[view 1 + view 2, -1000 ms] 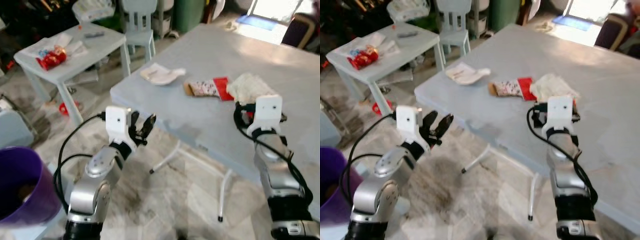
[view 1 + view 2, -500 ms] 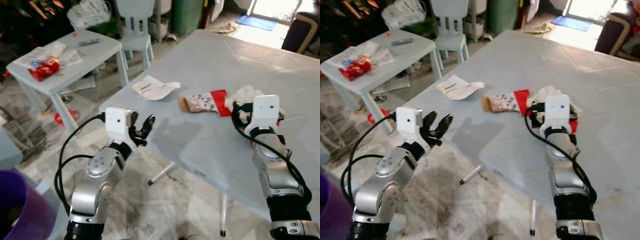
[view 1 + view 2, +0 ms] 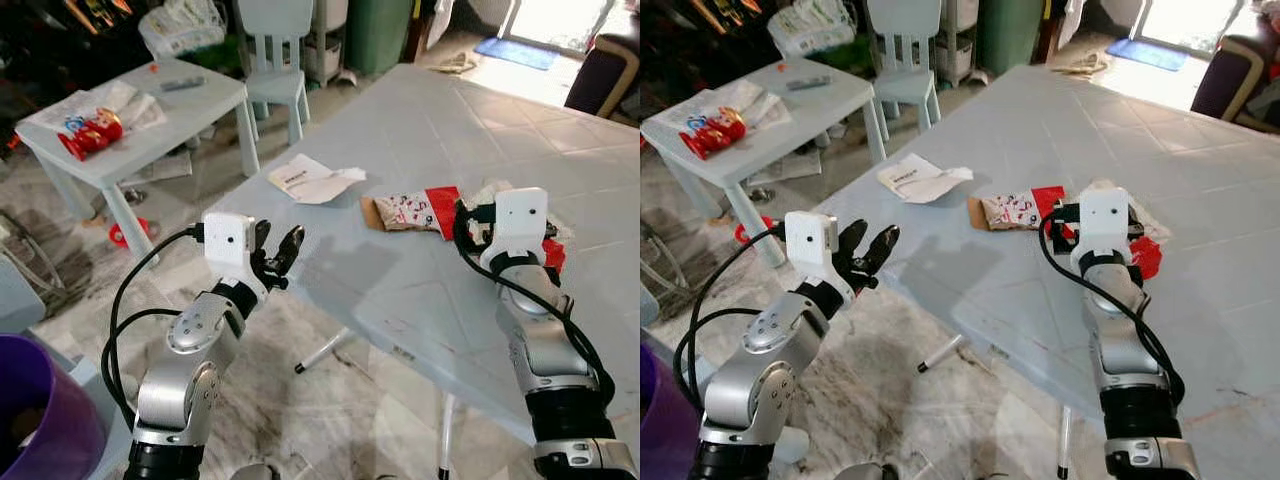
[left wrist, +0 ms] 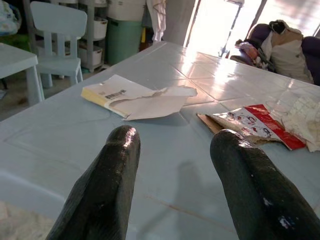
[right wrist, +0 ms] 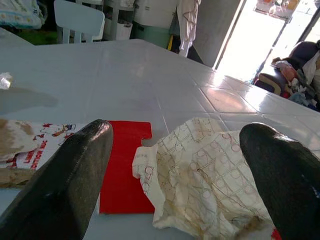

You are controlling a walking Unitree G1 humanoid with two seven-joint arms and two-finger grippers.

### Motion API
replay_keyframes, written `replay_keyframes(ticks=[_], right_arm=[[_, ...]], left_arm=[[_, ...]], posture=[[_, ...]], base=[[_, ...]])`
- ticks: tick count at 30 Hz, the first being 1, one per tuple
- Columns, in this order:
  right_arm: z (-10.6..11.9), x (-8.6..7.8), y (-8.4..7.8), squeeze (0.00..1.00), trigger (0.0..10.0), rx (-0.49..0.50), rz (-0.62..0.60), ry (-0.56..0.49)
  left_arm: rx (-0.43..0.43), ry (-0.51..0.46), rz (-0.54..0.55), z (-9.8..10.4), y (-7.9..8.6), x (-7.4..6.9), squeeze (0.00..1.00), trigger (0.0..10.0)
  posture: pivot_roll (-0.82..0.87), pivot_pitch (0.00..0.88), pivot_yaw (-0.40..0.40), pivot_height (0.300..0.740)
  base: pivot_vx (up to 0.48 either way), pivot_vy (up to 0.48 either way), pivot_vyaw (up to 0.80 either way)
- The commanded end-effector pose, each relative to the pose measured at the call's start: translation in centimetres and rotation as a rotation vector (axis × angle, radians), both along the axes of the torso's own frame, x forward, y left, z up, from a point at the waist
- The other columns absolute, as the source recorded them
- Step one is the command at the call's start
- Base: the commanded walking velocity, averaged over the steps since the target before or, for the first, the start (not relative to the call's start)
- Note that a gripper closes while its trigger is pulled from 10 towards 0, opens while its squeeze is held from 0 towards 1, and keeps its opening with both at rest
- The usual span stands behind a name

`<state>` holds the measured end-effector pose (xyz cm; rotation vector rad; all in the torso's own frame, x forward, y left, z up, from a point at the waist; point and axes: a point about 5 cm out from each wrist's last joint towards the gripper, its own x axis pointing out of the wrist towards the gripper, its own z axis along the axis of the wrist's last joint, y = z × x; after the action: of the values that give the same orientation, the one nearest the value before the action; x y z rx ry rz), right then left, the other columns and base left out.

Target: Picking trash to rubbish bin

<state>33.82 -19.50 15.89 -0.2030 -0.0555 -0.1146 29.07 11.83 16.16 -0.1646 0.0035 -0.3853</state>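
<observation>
On the big pale-blue table [image 3: 430, 110] lie a torn white and yellow paper [image 3: 310, 180], a red and white snack wrapper [image 3: 415, 210] and a crumpled greasy white paper [image 5: 200, 180]. My right gripper [image 5: 177, 130] hovers open just above the crumpled paper and the wrapper's red end, one finger [image 5: 75, 170] on each side. My left gripper [image 3: 278, 240] is open in the air at the table's near-left edge, pointing toward the torn paper [image 4: 135, 95]. The purple rubbish bin [image 3: 40, 410] stands on a pale-blue chair at my lower left.
A small white table [image 3: 150, 110] at the back left carries a red packet [image 3: 88, 130] and papers. Behind it stand a white chair [image 3: 275, 45] and a green bin [image 3: 378, 30]. The big table's thin legs [image 3: 325, 350] reach the tiled floor below.
The view has shifted as I moved closer to the table. My right gripper has come forward over the crumpled paper. The left gripper stays open by the table edge.
</observation>
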Motion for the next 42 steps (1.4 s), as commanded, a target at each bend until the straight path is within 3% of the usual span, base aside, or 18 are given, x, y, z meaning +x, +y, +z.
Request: replay_keyframes(ticks=[1, 29, 42], right_arm=[[0.19, 0.05, -0.23, 0.0, 10.0, 0.001, -0.003, -0.004], [0.22, 0.12, -0.22, 0.0, 10.0, -0.003, 0.002, -0.004], [0.08, 0.09, -0.02, 0.0, 10.0, -0.002, 0.024, 0.008]], left_arm=[[-0.003, -0.006, -0.009, 0.09, -0.17, -0.07, 0.0, 10.0], [-0.001, -0.008, -0.007, 0.03, -0.16, -0.04, 0.0, 10.0], [-0.022, 0.002, 0.012, -0.1, -0.09, 0.0, 0.0, 10.0]], posture=[[0.11, 0.116, -0.042, 0.74], [0.1, 0.114, -0.044, 0.74], [0.1, 0.116, -0.047, 0.74]], base=[[0.0, -0.319, 0.0], [0.0, -0.311, 0.0], [0.0, 0.0, 0.0]])
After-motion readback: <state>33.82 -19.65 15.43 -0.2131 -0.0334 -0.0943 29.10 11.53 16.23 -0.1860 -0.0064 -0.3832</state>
